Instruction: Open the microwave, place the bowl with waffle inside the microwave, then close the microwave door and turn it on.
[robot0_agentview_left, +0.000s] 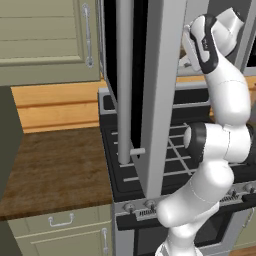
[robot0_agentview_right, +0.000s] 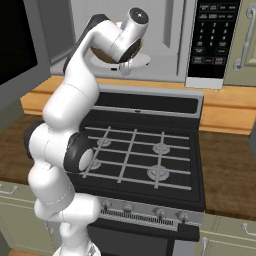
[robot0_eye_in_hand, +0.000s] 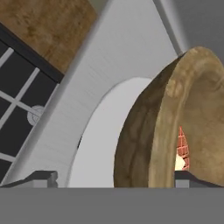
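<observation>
- Wooden bowl with waffle (robot0_eye_in_hand: 175, 122) sits on the white turntable (robot0_eye_in_hand: 100, 144) inside the microwave (robot0_agentview_right: 165, 40).
- My fingers (robot0_eye_in_hand: 43, 177) are spread astride its rim, gripping nothing.
- Pulling back crooked could hook the rim and drag it out.

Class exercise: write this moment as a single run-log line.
microwave door: open | bowl with waffle: on white turntable inside microwave | gripper: open, straddling bowl rim | pending: close door, turn on
</observation>
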